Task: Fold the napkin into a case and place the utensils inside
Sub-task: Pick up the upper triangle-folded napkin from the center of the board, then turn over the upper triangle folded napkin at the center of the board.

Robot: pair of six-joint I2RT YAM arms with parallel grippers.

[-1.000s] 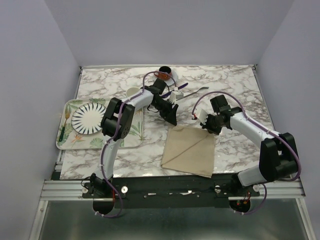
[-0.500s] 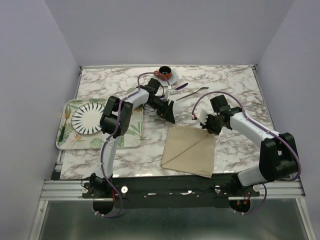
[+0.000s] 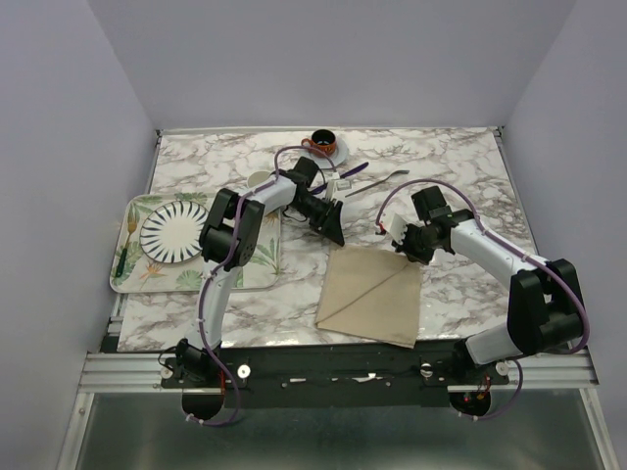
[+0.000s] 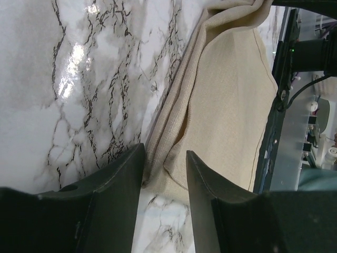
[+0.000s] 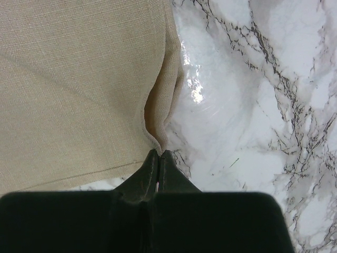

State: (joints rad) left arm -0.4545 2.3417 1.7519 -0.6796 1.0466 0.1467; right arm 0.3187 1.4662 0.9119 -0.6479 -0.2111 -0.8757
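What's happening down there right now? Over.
Left gripper open, straddling a napkin corner. Right gripper shut on another corner. Fork, purple knife lie beyond.

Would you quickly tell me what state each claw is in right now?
Left claw: open, straddling a napkin corner.
Right claw: closed, pinching the napkin's edge.

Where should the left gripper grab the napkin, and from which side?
The napkin's far left corner, from beyond the cloth. The folded layers bunch into a raised edge there, just between the open left gripper's fingers, while the right gripper pinches the other far corner.
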